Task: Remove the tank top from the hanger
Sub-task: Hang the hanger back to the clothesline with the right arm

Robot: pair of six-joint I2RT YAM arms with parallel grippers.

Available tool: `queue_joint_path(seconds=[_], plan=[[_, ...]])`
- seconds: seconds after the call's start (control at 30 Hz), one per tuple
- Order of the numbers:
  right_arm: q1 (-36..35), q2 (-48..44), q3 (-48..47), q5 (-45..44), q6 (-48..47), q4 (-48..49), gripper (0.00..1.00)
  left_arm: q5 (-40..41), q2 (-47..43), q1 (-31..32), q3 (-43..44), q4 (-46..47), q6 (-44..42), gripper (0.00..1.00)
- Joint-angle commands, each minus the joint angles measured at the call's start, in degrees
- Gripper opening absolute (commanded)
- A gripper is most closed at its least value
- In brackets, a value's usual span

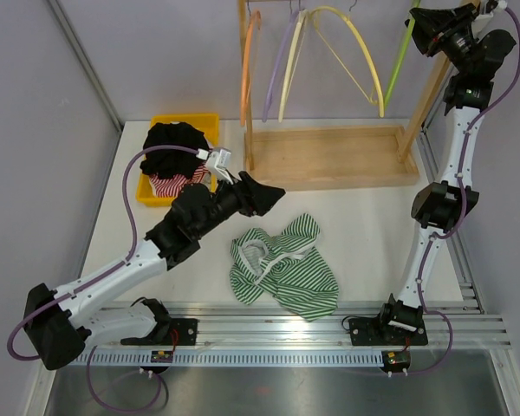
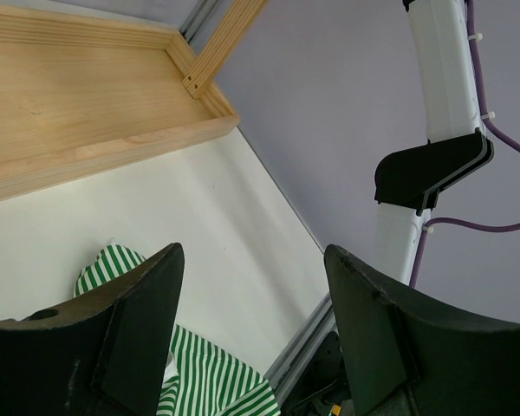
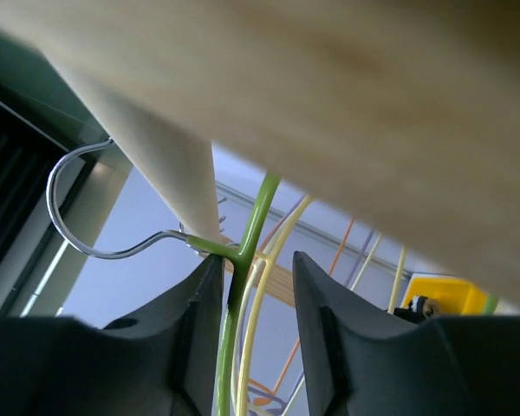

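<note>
L claw [image 2: 251, 260]: nearest item in left wrist view; fingers spread wide, nothing between them, holds nothing.
tank top [image 1: 286, 270]: green/white striped, lies crumpled on table [image 1: 364, 225], centre-front; no hanger in it.
Bearing, L claw to tank top: approx 5 o'clock in top view; near, claw above the cloth, not touching. Left wrist view shows the stripes directly under the fingers.
Long axis, tank top: approx 10 o'clock to 4 o'clock in top view; one strap loop points to 1 o'clock.
R claw [image 3: 258, 258]: raised at the 1 o'clock corner, at the wooden rail [image 3: 347, 113]; fingers parted partway, neck of green hanger [image 3: 257, 217] stands between them. Gap is wider than the neck, so no clamp is evident; no cloth held.
green hanger: bare, wire hook [image 3: 78, 199] over the rail.
Nearer arm: L, by a wide margin; R arm is well apart from the garment.
Status (est.): tank top looks already off the hanger; what remains, if anything, is R claw backing clear.
Risk (est.): R fingers may snag the neck and drag the hanger along the rail.
</note>
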State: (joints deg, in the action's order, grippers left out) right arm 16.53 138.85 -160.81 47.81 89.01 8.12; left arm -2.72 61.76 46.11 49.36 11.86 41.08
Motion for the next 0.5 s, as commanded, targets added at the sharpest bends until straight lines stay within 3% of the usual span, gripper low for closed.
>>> queue_joint_path(seconds=[0.0, 0.2, 0.47], plan=[[-0.28, 0.11, -0.64, -7.64, -0.6, -1.09, 0.48, -1.23, -0.76, -0.14, -1.29, 4.05, 0.93, 0.69], [-0.36, -1.29, -0.38, -8.17, -0.77, -1.7, 0.51, -1.76, -1.03, -0.23, -2.87, 5.28, 1.81, 0.69], [-1.5, -3.4, 1.29, -8.52, -0.77, -2.93, 0.47, -2.9, -2.08, -0.32, -4.8, 7.65, 3.48, 0.69]])
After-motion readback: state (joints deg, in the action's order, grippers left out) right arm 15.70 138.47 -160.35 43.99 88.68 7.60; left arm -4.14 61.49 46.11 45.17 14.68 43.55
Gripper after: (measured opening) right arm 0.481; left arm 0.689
